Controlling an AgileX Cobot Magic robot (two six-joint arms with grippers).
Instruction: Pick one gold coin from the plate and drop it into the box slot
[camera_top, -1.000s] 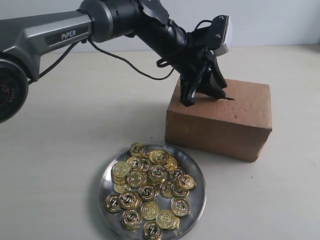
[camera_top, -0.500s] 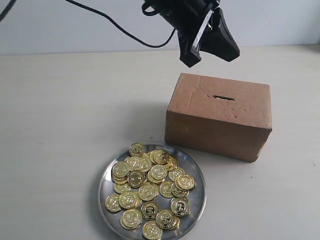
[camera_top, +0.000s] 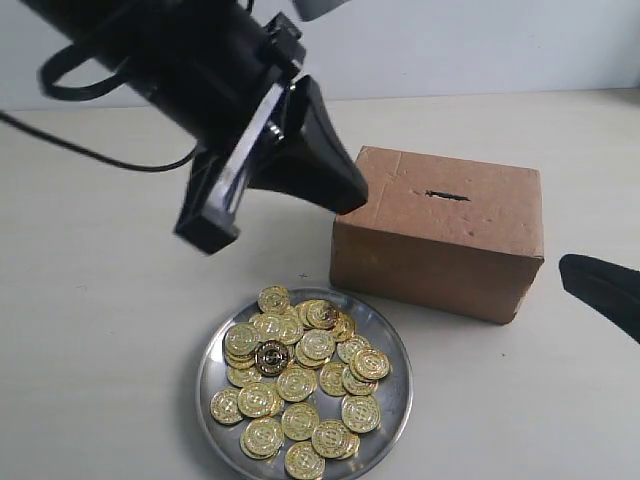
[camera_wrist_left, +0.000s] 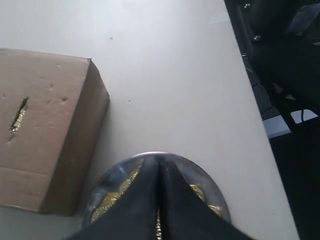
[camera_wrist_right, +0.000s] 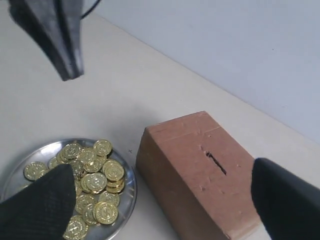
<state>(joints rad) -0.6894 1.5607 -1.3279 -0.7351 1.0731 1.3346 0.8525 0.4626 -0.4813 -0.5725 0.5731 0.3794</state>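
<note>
The silver plate (camera_top: 398, 398) holds a heap of gold coins (camera_top: 295, 375) in front of the brown box (camera_top: 440, 245), whose slot (camera_top: 447, 195) is in its top face. My left arm's fingers (camera_top: 300, 150) hang high, left of the box and above the plate's far side. In the left wrist view the left gripper (camera_wrist_left: 159, 162) is shut with nothing visibly held, over the plate (camera_wrist_left: 111, 176). A gold glint shows in the slot (camera_wrist_left: 19, 115). My right gripper (camera_wrist_right: 160, 200) is open and empty, near the box (camera_wrist_right: 200, 170) and plate (camera_wrist_right: 129, 192).
The pale table (camera_top: 120, 330) runs to a white wall at the back. In the left wrist view the table's edge (camera_wrist_left: 252, 110) borders dark equipment on the floor. One right finger (camera_top: 605, 290) juts in at the right edge of the exterior view.
The left gripper rose from the slot on the box top, then swung left and nearer the camera, over the plate side. A right finger has come into view at the right edge.
</note>
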